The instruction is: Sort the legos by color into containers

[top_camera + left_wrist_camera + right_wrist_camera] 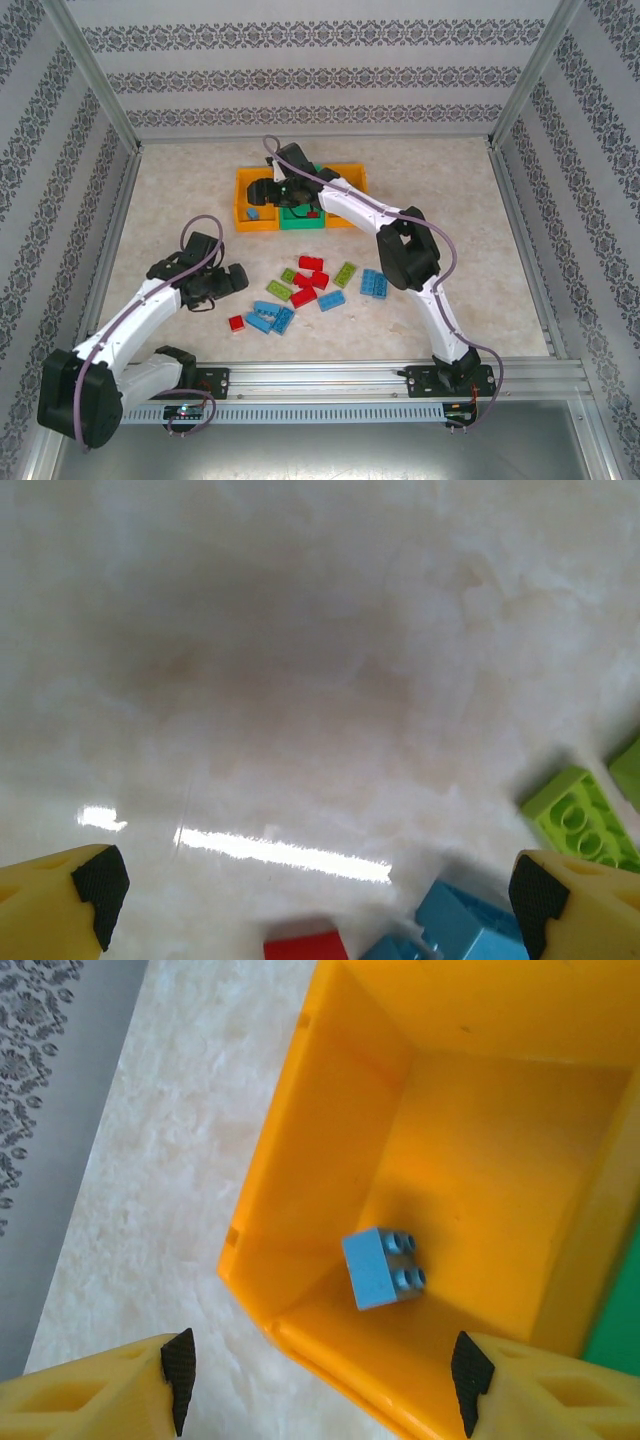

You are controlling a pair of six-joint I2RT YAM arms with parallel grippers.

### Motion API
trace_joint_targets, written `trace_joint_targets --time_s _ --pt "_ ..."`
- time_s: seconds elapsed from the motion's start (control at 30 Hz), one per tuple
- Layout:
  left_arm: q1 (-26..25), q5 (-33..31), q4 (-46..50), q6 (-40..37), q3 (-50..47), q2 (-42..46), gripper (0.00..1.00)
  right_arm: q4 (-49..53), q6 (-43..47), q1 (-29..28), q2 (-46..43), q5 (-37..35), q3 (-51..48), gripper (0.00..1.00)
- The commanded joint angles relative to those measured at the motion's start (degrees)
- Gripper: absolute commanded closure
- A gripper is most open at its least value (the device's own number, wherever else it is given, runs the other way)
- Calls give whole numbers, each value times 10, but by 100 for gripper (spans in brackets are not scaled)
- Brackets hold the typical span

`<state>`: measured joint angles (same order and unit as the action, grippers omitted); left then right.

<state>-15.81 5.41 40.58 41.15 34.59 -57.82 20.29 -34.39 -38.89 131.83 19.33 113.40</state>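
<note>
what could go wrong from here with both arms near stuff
The right gripper hangs open just above the left orange bin, so pulling back low might clip its wall and shove the bins. The open left gripper hovers by a red brick lying close beside a loose blue brick, so closing there may pinch both colours at once.

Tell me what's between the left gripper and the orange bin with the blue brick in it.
Nothing: in the top view that stretch of tabletop from left gripper to orange bin is bare.
</note>
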Motion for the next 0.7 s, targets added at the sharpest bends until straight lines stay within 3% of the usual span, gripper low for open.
trace_joint_targets --time_s 0.0,0.27,0.67 --pt "-17 17 52 52 -29 28 0 -15 -1 -4 -51 -15 -33 29" --pt "-73 4 73 102 -53 47 5 -28 -11 9 -66 -9 -81 30" --pt "-107 11 31 136 -74 15 10 -54 -18 25 -86 -2 -127 30"
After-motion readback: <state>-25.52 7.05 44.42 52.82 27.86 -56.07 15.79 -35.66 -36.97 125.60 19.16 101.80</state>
